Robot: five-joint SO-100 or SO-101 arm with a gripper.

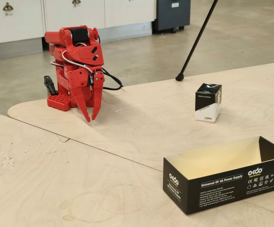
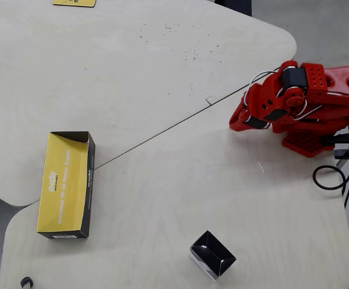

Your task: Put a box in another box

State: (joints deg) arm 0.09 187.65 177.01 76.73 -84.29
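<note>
Fixed view is showing the red printed arm folded low over its base, its gripper (image 1: 93, 118) hanging tip-down with the fingers (image 1: 85, 111) parted a little at the tips and gripping nothing. The small black-and-white cube-like cardboard box (image 1: 208, 102) is sitting upright on the pale plywood counter (image 1: 141, 118), well apart from the arm. The long, low black cardboard box with white "okdo" print (image 1: 226, 179) is lying open side up, also well apart from the cube.

The reach is not yet begun. To do it well, I judge the fingers should be opening wider than the cube, coming down from above and closing square on two opposite flat faces.

In the overhead view the cube (image 2: 212, 255) is sitting turned diagonally to the picture's edges, so the wrist would be needing a matching turn. The long box (image 2: 65, 184) is running its long axis nearly top to bottom there.
</note>
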